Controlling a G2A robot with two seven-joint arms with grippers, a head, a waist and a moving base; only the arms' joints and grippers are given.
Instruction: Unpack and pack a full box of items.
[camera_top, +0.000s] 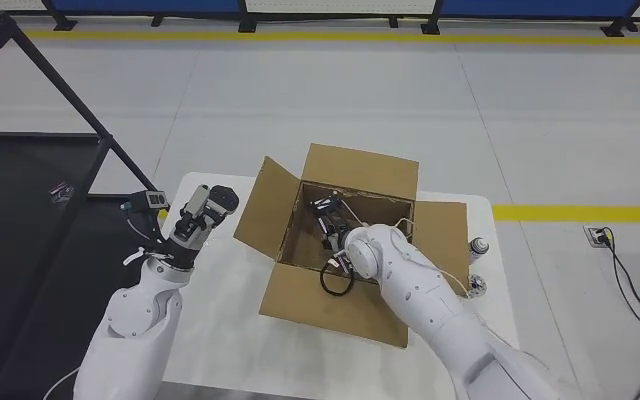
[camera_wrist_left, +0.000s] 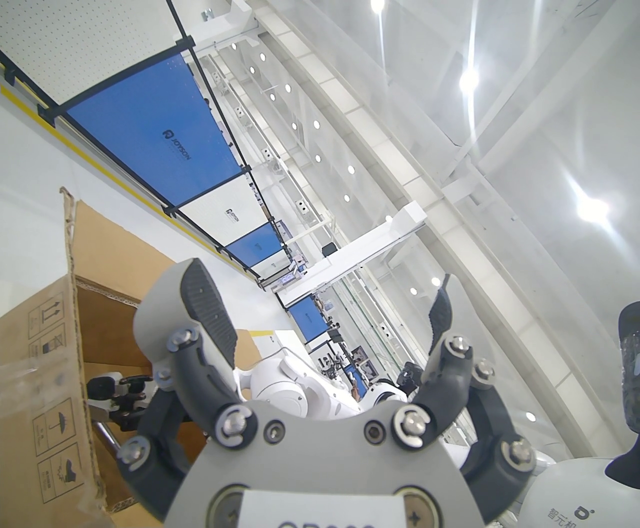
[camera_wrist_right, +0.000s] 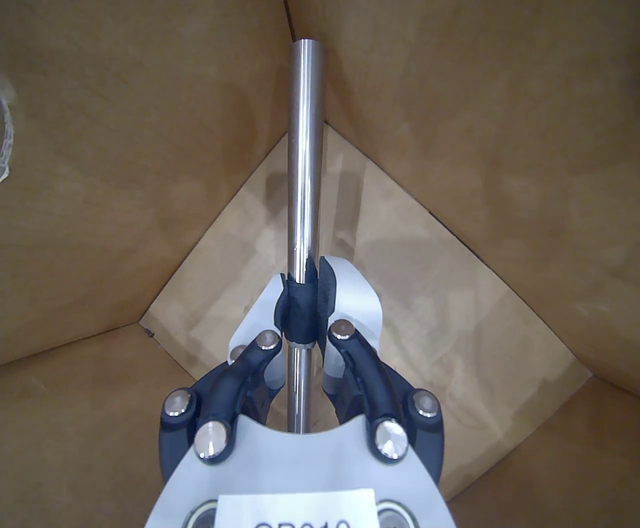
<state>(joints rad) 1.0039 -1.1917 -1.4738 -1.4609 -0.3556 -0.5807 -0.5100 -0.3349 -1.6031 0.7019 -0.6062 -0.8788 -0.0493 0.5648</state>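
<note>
down inside the box (camera_wrist_right: 125, 175), a steel rod (camera_wrist_right: 305, 150) is clamped by the right tool (camera_wrist_right: 307, 292), long axis pointed straight at the floor corner. left tool (camera_wrist_left: 320, 297) is spread wide, outside the box.

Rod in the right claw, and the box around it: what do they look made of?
Rod: looks like polished metal, probably steel; mirror-bright, with a highlight streak along its length. Box: brown corrugated cardboard, matte; the left wrist view shows a fluted cut edge. Right claw, shut on the rod: pads look like dark textured rubber, though that's a guess.
</note>
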